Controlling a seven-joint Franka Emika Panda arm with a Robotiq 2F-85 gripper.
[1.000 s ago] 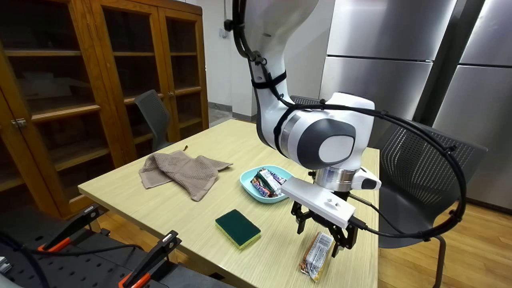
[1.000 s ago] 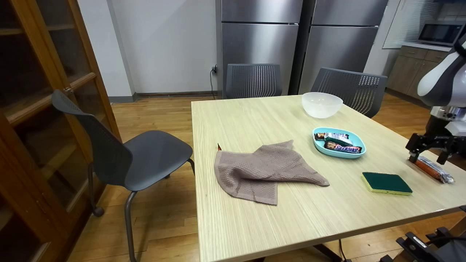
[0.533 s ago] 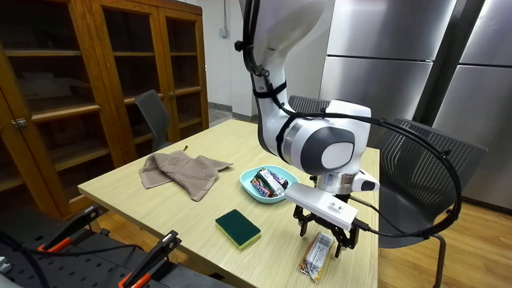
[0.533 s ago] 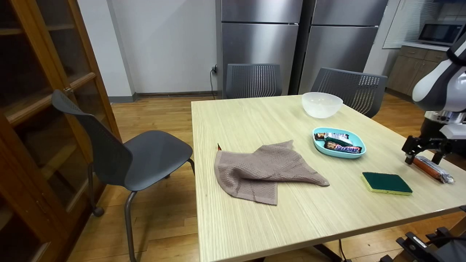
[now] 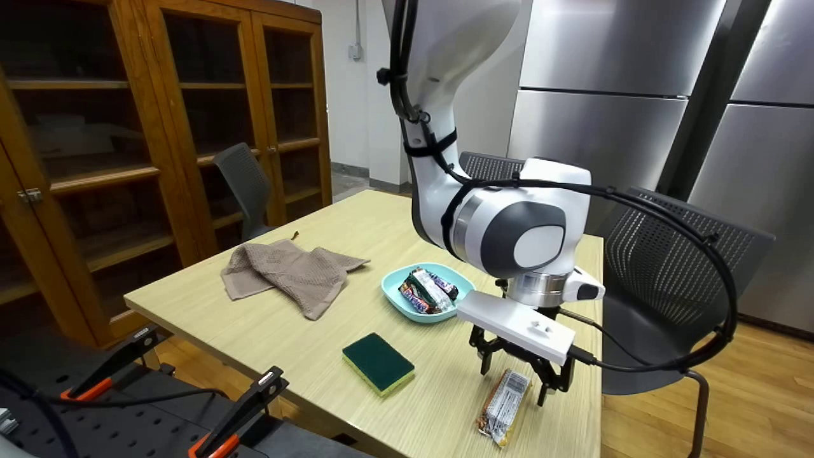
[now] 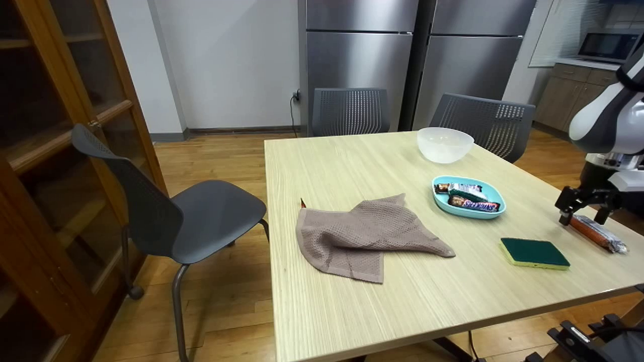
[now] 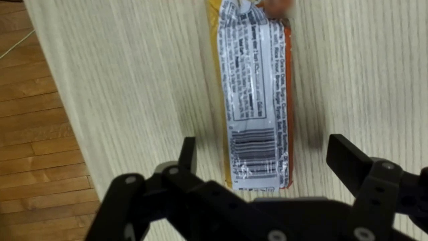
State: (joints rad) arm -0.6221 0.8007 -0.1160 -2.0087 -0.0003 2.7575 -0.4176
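The claw (image 7: pixel 262 144) hangs astride the barcode end of a wrapped granola bar (image 7: pixel 250 83), its jaws parted wide; a strip of tabletop shows between each jaw and the wrapper. Whether the tips reach the wood cannot be told. The bar lies flat, printed back up, on a light wood-grain table (image 5: pixel 356 222).

In the wrist view a table edge slants down the left side, with plank floor (image 7: pixel 43 140) beyond it. The span of tabletop between bar and edge narrows toward the barcode end. In an exterior view this edge passes beside a dark grey chair (image 5: pixel 661 273), and the arm's black cable (image 5: pixel 704 243) arcs out past it, above the seat.

On the bar's opposite side a green-and-yellow scouring sponge (image 5: pixel 378 362) lies well apart, near the edge that faces the black-and-orange clamps (image 5: pixel 238 407). Farther in sits a light-blue dish (image 5: pixel 395 283) of candy bars, a Snickers (image 6: pixel 474 203) among them, with tabletop between dish and sponge. A frosted bowl (image 6: pixel 445 146) stands close to the table's edge on the chair side. A rumpled waffle-weave cloth (image 6: pixel 372 236) spreads near the end away from the claw.
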